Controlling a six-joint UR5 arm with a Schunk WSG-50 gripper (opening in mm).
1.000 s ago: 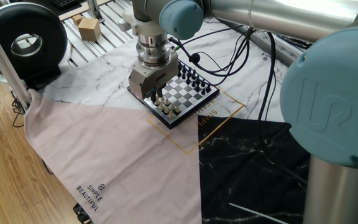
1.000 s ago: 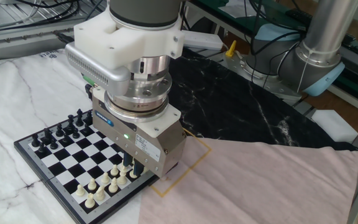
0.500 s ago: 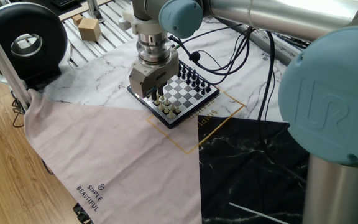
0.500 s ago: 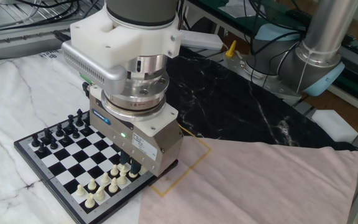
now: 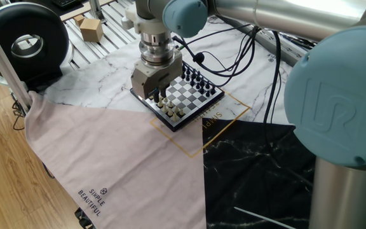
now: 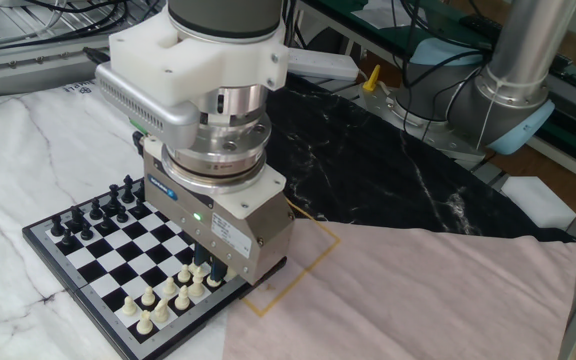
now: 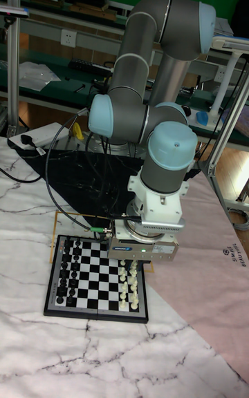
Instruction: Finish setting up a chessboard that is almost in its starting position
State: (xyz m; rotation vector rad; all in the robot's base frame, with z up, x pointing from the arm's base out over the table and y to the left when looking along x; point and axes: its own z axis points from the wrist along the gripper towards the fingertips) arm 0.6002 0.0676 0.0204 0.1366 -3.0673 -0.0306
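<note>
The chessboard [image 5: 192, 102] [image 6: 108, 255] [image 7: 90, 280] lies on the marble-print mat. Black pieces [image 5: 196, 79] [image 6: 98, 212] [image 7: 66, 273] line one side and cream pieces [image 5: 173, 111] [image 6: 158, 300] [image 7: 128, 291] the other. My gripper [image 5: 159, 100] [image 6: 209, 266] [image 7: 130, 268] points straight down over the cream side, near the board's corner. Its dark fingertips [image 6: 200, 258] reach in among the cream pieces. The gripper body hides that corner, so I cannot make out whether a piece sits between the fingers.
A pink cloth [image 5: 119, 165] and a black marble mat [image 5: 259, 172] adjoin the board. Cables [image 5: 253, 51] trail behind it. A round black device [image 5: 24, 41] and a cardboard box [image 5: 91, 28] are at the back left. My own arm's base [image 6: 513, 80] stands at the far right.
The gripper has shifted slightly along the cream side. The pieces look unmoved.
</note>
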